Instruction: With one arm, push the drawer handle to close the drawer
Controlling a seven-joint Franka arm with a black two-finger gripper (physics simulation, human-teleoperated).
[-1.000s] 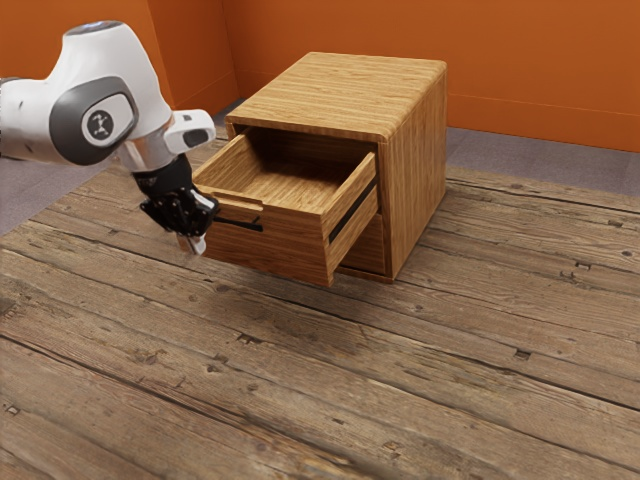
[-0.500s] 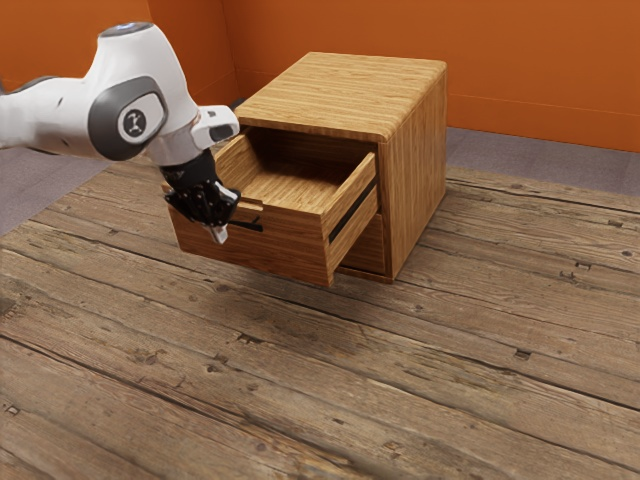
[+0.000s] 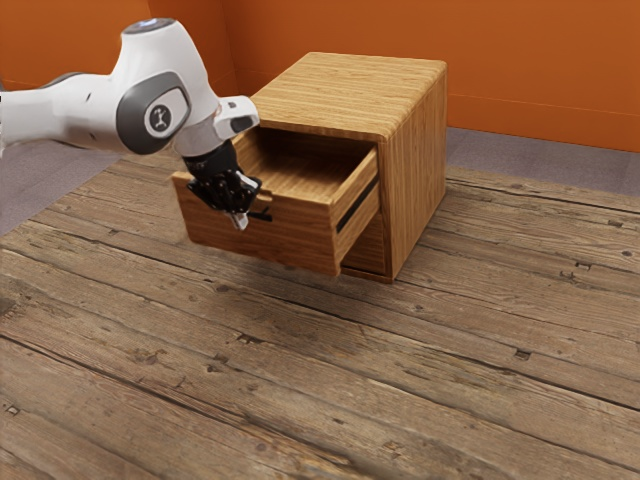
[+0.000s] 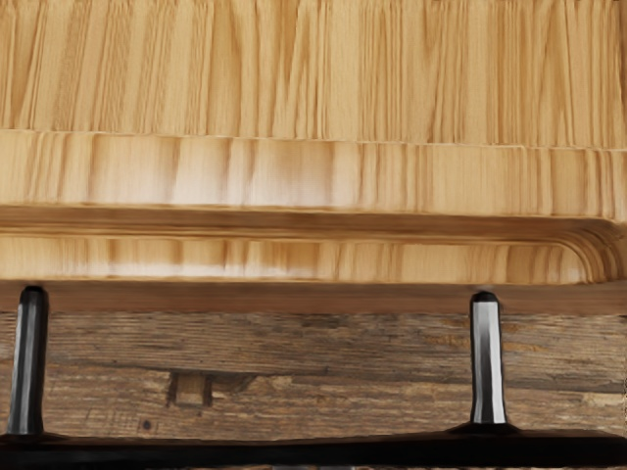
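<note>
The gripper (image 3: 239, 219) is at the front of the pulled-out upper drawer (image 3: 300, 238), over the left part of its black handle (image 3: 262, 216) in the exterior view. Part of the handle is hidden behind the hand. The drawer stands partly out of the wooden cabinet (image 3: 416, 170), its inside visible from above. In the wrist view, the handle (image 4: 294, 453) runs as a dark bar close under the hand, joined by two posts to the drawer front (image 4: 294, 259). Whether the gripper touches the bar is hard to tell.
The cabinet's lower front is partly visible beneath the drawer. A plank surface (image 3: 330, 370) spreads around and in front of the cabinet. Orange walls (image 3: 540, 70) rise behind it, with a grey floor strip (image 3: 520, 150) at their foot.
My hand has moved toward the exterior view's right, to the handle. Over the last half second the drawer has slid a little inward, toward the cabinet.
</note>
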